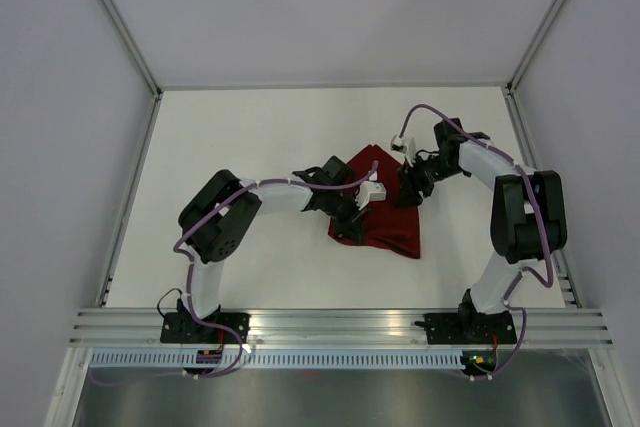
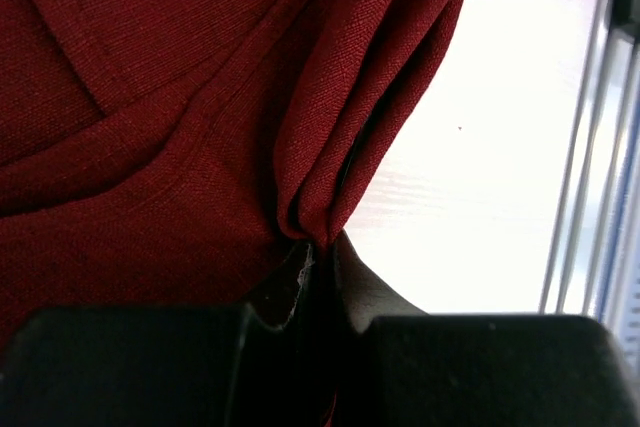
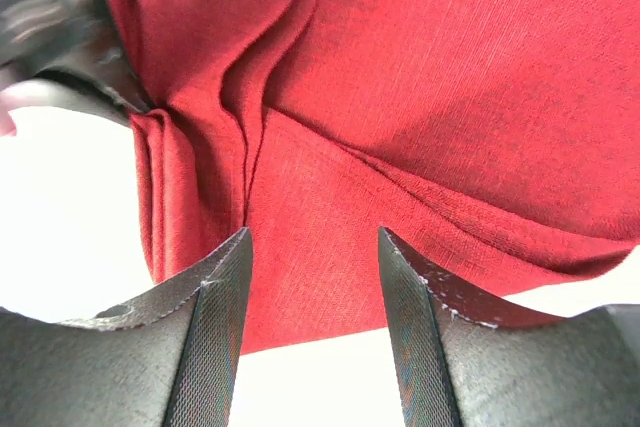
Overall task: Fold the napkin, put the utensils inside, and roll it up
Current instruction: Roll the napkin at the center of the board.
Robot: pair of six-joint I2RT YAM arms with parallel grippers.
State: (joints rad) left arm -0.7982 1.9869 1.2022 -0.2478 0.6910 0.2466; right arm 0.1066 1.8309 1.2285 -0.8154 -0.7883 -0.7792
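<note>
The dark red napkin (image 1: 380, 217) lies folded and bunched at the table's middle. My left gripper (image 1: 356, 215) is shut on a gathered fold at its left edge; the left wrist view shows cloth (image 2: 180, 127) pinched between the jaws (image 2: 318, 247). My right gripper (image 1: 408, 189) is open over the napkin's right upper edge, nothing between its fingers (image 3: 215, 317); the cloth (image 3: 420, 97) lies just beyond them in the right wrist view. The left gripper shows there at top left (image 3: 60, 17). The pale blue-teal utensils are not in view.
White table (image 1: 250, 137) enclosed by grey walls with metal corner posts (image 1: 120, 22). An aluminium rail (image 1: 340, 325) runs along the near edge by the arm bases. A metal frame edge (image 2: 590, 147) shows at the right of the left wrist view.
</note>
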